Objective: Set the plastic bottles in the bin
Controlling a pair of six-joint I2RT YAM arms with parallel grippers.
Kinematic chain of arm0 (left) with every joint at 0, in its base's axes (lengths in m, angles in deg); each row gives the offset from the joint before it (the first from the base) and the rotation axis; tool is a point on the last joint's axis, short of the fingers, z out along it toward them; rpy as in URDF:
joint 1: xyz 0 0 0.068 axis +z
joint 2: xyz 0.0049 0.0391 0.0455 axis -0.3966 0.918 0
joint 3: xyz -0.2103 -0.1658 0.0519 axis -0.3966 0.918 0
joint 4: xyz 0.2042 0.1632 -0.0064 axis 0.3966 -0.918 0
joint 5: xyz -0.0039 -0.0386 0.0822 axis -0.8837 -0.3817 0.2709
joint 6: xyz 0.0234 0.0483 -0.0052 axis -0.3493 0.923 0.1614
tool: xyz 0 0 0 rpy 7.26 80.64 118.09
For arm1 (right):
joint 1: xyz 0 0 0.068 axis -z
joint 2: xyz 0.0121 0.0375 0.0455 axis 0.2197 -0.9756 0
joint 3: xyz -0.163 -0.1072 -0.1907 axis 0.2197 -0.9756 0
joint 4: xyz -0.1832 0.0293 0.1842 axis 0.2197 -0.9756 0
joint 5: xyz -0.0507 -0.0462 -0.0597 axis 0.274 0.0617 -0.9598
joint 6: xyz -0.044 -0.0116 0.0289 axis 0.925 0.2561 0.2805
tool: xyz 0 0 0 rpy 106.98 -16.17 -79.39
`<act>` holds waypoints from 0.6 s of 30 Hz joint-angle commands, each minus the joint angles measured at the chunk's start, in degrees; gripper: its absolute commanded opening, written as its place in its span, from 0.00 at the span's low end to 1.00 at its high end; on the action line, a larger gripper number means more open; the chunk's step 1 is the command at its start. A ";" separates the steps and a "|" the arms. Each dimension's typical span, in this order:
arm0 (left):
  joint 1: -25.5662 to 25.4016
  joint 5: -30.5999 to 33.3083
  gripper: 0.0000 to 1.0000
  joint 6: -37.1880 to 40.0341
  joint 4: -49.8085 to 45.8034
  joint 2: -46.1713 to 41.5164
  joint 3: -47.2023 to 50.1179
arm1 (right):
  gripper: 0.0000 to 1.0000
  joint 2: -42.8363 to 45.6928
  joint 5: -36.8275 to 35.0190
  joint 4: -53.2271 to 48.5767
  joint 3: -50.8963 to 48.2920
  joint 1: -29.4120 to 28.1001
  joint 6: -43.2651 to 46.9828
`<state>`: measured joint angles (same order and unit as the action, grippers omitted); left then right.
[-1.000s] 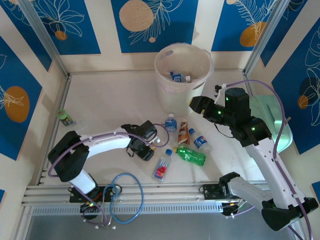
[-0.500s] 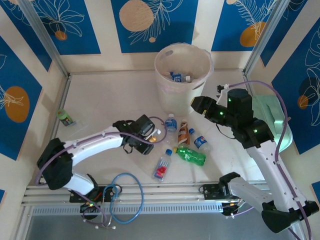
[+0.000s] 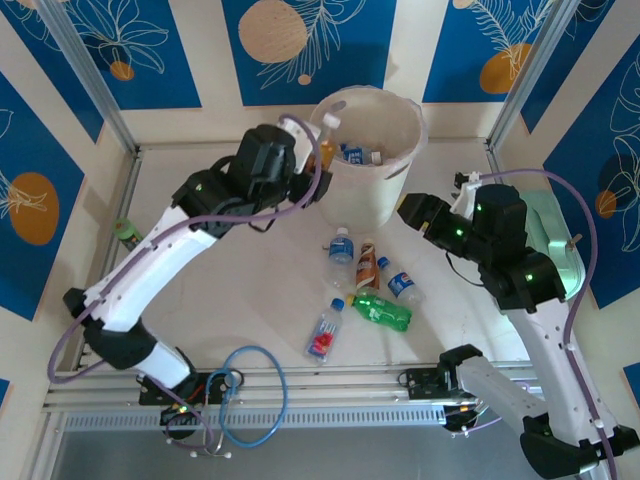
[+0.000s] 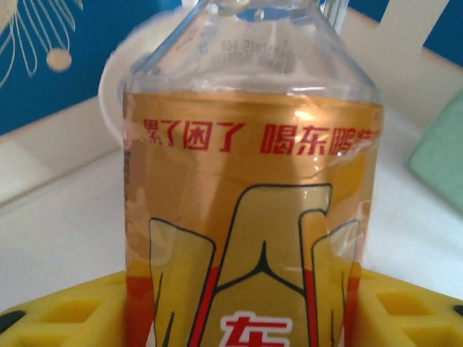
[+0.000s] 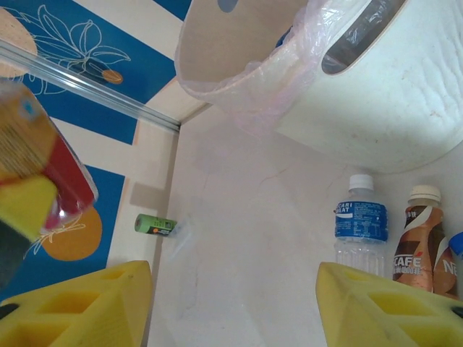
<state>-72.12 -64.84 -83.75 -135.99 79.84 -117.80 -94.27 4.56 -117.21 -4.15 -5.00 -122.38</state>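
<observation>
My left gripper is raised beside the left rim of the bin and is shut on an orange-labelled bottle with a white cap. In the left wrist view this bottle stands between the yellow fingers. Two bottles lie inside the bin. On the table lie a blue-labelled bottle, a brown coffee bottle, a blue-capped bottle, a green bottle and a red-labelled bottle. My right gripper hangs open right of the bin, nothing between its fingers.
A green-capped bottle lies by the left wall, also in the right wrist view. A mint-green box sits at the right wall behind the right arm. A blue cable loop lies at the near edge.
The left arm has lifted the orange-labelled bottle off the table and carried it up and back to the bin's left rim. The right arm has shifted slightly to the right.
</observation>
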 commanded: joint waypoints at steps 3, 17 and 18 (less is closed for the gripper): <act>1.68 -2.18 0.59 1.51 0.80 12.96 -12.74 | 0.62 2.70 -0.37 0.01 -3.74 -2.26 -2.60; 11.30 -19.02 0.68 -8.08 6.95 29.16 -26.87 | 0.61 5.48 -5.19 -1.11 -10.84 -10.78 -5.95; 11.31 -19.94 0.77 -8.21 6.95 29.27 -26.81 | 0.61 5.31 -5.23 -1.08 -10.68 -10.79 -5.79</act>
<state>-60.42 -79.51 -90.01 -132.10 109.02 -141.56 -89.24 0.52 -118.32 -14.73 -15.45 -127.34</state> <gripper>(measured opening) 0.744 0.609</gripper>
